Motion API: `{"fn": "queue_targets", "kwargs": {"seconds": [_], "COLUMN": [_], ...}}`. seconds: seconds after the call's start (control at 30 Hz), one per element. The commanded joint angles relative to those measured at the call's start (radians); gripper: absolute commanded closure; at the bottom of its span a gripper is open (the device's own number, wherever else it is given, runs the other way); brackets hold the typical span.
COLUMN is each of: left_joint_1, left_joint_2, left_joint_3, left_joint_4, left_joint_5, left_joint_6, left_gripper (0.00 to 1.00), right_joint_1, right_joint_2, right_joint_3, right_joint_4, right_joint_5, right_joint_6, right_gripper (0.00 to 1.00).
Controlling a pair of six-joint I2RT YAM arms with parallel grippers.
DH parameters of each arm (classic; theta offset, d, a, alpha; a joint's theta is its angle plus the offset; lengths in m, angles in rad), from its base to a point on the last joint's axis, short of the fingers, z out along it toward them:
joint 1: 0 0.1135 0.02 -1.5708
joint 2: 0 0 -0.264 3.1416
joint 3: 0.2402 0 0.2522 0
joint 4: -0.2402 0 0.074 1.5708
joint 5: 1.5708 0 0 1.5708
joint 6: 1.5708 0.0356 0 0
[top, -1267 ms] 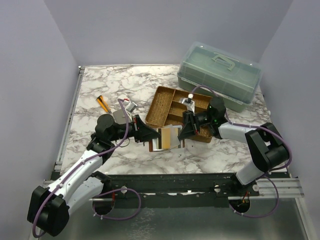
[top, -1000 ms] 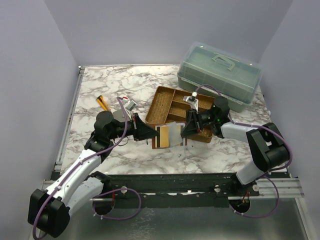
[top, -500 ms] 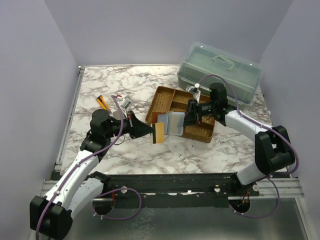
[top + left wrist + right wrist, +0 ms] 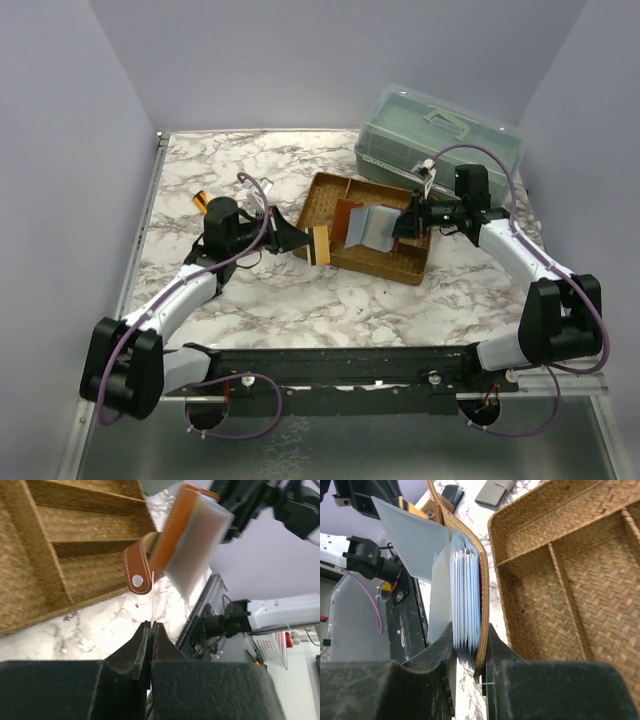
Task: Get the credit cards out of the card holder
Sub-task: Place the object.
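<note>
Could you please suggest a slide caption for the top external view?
Left gripper pinches a tan card beside the open brown card holder, clamped by the right gripper over the woven tray.

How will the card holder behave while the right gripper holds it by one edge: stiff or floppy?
Probably floppy: the card holder is a leather cover around thin sleeves that fan out beyond the right gripper. Its snap tab hangs free, so it may swing when moved. It seems light, since a pinch at one edge holds it aloft.
</note>
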Motion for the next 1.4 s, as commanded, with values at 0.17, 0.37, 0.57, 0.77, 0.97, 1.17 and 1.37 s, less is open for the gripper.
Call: {"fn": "queue_targets", "kwargs": {"seconds": [0.17,0.37,0.57,0.77,0.97,1.17,1.37], "left_joint_1": [0.026,0.036,0.035,0.014,-0.012,-0.029,-0.056], "left_joint_2": [0.344,0.561,0.727,0.887,1.007,1.075,1.143], "left_joint_3": [0.333,0.561,0.711,0.887,1.029,1.131,1.252], "left_joint_4": [-0.268,-0.458,-0.498,-0.607,-0.732,-0.791,-0.861], "left_joint_5": [-0.194,-0.226,-0.21,-0.209,-0.285,-0.334,-0.423], "left_joint_6": [0.216,0.347,0.381,0.43,0.472,0.481,0.495], "left_gripper": [1.0,1.0,1.0,1.0,1.0,1.0,1.0], "right_joint_1": [-0.084,-0.105,-0.12,-0.13,-0.133,-0.135,-0.135], "right_joint_2": [-0.067,-0.075,-0.081,-0.084,-0.085,-0.08,-0.078], "right_joint_3": [0.023,0.022,0.014,0.009,0.005,0.003,0.001], "right_joint_4": [-0.027,-0.029,-0.021,-0.014,-0.008,-0.006,-0.004], "right_joint_5": [0.026,0.032,0.021,0.011,-0.002,-0.012,-0.016], "right_joint_6": [-0.002,-0.001,0.004,0.007,0.007,0.008,0.01], "right_gripper": [1.0,1.0,1.0,1.0,1.0,1.0,1.0]}}
